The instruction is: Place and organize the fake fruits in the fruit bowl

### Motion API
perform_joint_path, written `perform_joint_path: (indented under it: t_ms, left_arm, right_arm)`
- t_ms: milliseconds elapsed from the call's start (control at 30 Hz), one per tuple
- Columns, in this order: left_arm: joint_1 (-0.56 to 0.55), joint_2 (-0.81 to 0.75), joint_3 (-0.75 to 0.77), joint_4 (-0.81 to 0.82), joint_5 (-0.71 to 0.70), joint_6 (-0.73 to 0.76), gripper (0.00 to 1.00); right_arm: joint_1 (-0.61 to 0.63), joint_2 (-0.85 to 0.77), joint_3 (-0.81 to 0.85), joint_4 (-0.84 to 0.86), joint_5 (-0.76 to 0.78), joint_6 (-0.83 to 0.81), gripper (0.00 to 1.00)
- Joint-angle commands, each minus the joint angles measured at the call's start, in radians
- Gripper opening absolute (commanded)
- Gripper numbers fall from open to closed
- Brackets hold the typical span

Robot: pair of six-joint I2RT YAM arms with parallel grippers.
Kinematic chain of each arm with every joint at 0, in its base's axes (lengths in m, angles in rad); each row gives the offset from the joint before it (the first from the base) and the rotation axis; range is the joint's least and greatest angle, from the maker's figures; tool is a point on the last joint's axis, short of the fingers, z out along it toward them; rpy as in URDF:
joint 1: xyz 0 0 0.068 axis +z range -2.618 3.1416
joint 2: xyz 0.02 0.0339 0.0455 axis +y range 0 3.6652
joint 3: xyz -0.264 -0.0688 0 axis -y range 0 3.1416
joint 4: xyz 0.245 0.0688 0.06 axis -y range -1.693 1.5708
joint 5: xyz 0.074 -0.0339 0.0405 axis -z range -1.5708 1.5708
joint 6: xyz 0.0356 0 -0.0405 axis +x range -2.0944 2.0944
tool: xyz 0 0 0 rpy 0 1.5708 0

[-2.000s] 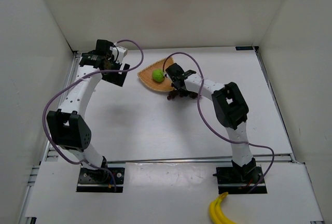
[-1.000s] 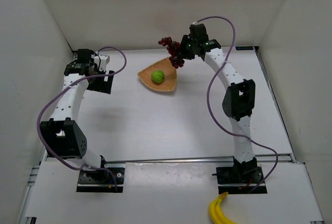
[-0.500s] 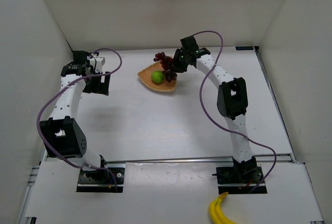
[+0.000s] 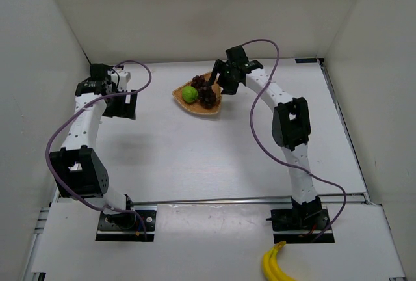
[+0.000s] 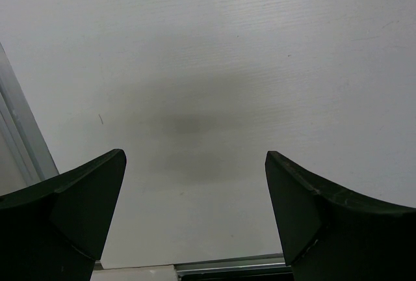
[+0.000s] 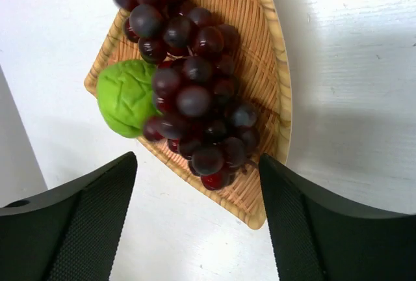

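Note:
The tan woven fruit bowl (image 4: 211,108) (image 6: 276,73) sits at the back of the table. In it lie the small lime-green fruit (image 4: 189,93) (image 6: 123,96) and the bunch of dark red-purple grapes (image 4: 205,92) (image 6: 192,92), the grapes resting against the green fruit's right side. My right gripper (image 4: 221,76) (image 6: 198,183) hovers open just above the bowl's right edge, with nothing between its fingers. My left gripper (image 4: 125,104) (image 5: 195,183) is open over bare table at the far left, well away from the bowl.
A yellow banana (image 4: 276,265) lies on the near shelf in front of the right arm's base. White walls enclose the table on three sides. A metal rail (image 5: 19,131) runs along the table's left edge beside my left gripper.
My right gripper carried the grapes up and over the bowl, then opened; the grapes now lie in the bowl beside the green fruit. The left arm drew back to the left.

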Motion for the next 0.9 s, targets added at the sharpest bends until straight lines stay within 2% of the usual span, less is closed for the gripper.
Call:
perform_joint_path:
  t_ms: [0,133,167,267,333,500,633,867]
  left_arm:
    - [0.008,-0.019,0.023,-0.002,0.024,-0.007,1.00]
    - [0.008,-0.028,0.051,-0.011,0.024,-0.007,1.00]
    - [0.008,-0.041,0.051,-0.011,0.024,-0.007,1.00]
    - [0.008,-0.067,0.051,-0.011,-0.005,0.002,1.00]
    - [0.018,-0.098,0.017,-0.011,-0.042,0.002,1.00]
    - [0.064,-0.222,-0.087,0.026,-0.123,-0.007,1.00]
    - [0.124,-0.334,-0.220,0.046,-0.190,-0.007,1.00]
    - [0.156,-0.503,-0.384,0.057,-0.321,-0.055,1.00]
  right_arm:
    - [0.017,-0.111,0.016,-0.049,0.052,-0.048,0.82]
    - [0.026,-0.271,-0.059,-0.082,0.117,-0.117,0.90]
    - [0.026,-0.310,-0.116,-0.082,0.130,-0.131,1.00]
    - [0.012,-0.476,-0.228,-0.100,0.195,-0.186,1.00]
    - [-0.031,-0.594,-0.360,-0.131,0.221,-0.233,1.00]
    - [-0.225,-0.815,-0.689,-0.243,0.243,-0.277,1.00]
    - [-0.360,-0.976,-0.927,-0.226,0.253,-0.277,1.00]
    - [-0.387,-1.106,-1.067,-0.226,0.204,-0.244,1.00]
